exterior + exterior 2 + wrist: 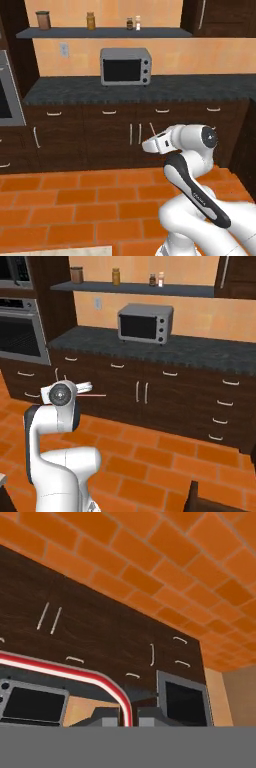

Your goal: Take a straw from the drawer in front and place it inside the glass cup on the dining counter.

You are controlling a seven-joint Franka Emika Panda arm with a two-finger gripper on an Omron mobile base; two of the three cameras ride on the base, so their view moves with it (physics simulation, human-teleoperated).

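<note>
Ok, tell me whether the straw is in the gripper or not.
In the gripper. In the hand view the straw runs down between the shut gripper; in the right base view it sticks out ahead of the hand.

Glossy red-white plastic straw (75,674), dark matt wood-grain cabinets (100,135), speckled black stone worktop (190,87), brushed-metal toaster oven (126,66), matt orange tiles (75,200).

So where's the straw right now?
The straw is pinched in the tool in the hand view, sticking out sideways in front of the dark lower cabinets.
</note>
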